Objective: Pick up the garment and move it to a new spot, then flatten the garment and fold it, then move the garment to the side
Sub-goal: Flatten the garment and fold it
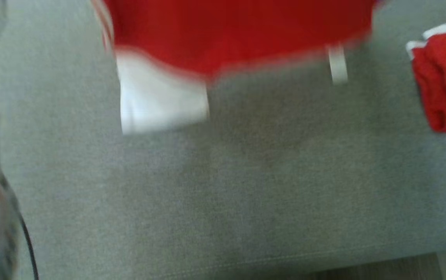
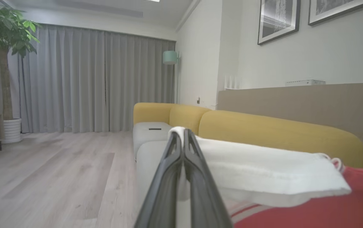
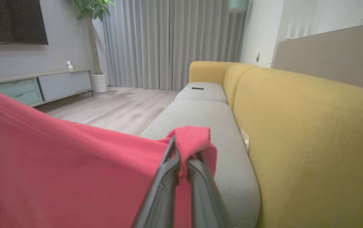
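Note:
The garment (image 1: 238, 35) is red with white parts, and it hangs blurred across the top of the head view above the grey sofa seat (image 1: 246, 186). One white sleeve (image 1: 160, 97) droops lower at the left. In the left wrist view my left gripper (image 2: 183, 133) is shut on a white edge of the garment (image 2: 264, 171), with red cloth below it to the right. My right gripper (image 3: 181, 148) is shut on a bunched red corner, and the garment (image 3: 58, 171) stretches away to the left in the right wrist view.
A second red and white cloth (image 1: 445, 77) lies crumpled on the seat at the right edge. The yellow backrest (image 3: 311, 133) runs along the sofa. A small dark remote (image 3: 197, 88) rests on the far cushion. The seat's front edge (image 1: 285, 260) borders wooden floor (image 2: 58, 171).

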Tool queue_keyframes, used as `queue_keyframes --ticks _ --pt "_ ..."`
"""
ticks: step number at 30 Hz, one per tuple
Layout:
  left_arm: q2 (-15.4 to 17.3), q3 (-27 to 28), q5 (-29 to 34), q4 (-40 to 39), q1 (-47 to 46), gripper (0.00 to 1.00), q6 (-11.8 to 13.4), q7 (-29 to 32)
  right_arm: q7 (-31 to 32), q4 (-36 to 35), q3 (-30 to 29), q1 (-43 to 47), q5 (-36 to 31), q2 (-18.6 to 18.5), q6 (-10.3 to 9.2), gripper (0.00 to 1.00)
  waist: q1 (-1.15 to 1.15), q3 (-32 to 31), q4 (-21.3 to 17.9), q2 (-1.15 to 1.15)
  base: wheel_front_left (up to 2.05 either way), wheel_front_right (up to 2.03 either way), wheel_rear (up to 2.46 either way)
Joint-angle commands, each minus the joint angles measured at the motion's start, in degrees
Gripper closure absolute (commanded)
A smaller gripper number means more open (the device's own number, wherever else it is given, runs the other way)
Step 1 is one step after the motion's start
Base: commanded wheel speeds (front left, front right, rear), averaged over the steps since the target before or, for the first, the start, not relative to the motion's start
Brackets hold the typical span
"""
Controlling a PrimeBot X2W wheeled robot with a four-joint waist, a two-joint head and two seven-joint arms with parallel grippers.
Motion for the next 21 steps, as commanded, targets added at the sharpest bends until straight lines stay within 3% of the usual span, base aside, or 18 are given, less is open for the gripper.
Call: queue_keyframes --ticks 1,6,11,16,21 --pt "3.8 2.0 0.9 0.7 -5.8 1.00 0.0 -1.6 -2.4 1.5 0.5 -4.5 -1.0 -0.8 -0.05 1.00 -0.03 4.7 0.4 0.00 0.00 0.00 0.00" --pt "4.3 0.8 2.6 11.8 -18.9 1.00 -0.2 -7.5 -14.4 15.1 0.9 -18.6 -5.5 0.1 -0.05 1.00 -0.03 6.3 1.1 0.00 0.00 0.00 0.00" --pt "2.8 -0.7 2.1 19.2 -22.0 1.00 -0.7 -12.4 -23.6 24.6 1.6 -21.8 -5.8 1.3 -0.05 1.00 -0.03 6.4 2.5 0.00 0.00 0.00 0.00" --pt "1.5 -2.3 0.8 23.6 -16.7 1.00 -1.0 -14.4 -25.2 31.0 6.4 -16.2 -2.3 2.3 -0.05 1.00 -0.03 6.0 3.5 0.00 0.00 0.00 0.00" --pt "1.2 -3.2 -0.2 24.1 -8.9 1.00 -1.1 -14.9 -22.9 33.1 11.9 -9.9 3.0 2.4 -0.05 1.00 -0.03 5.3 4.1 0.00 0.00 0.00 0.00"
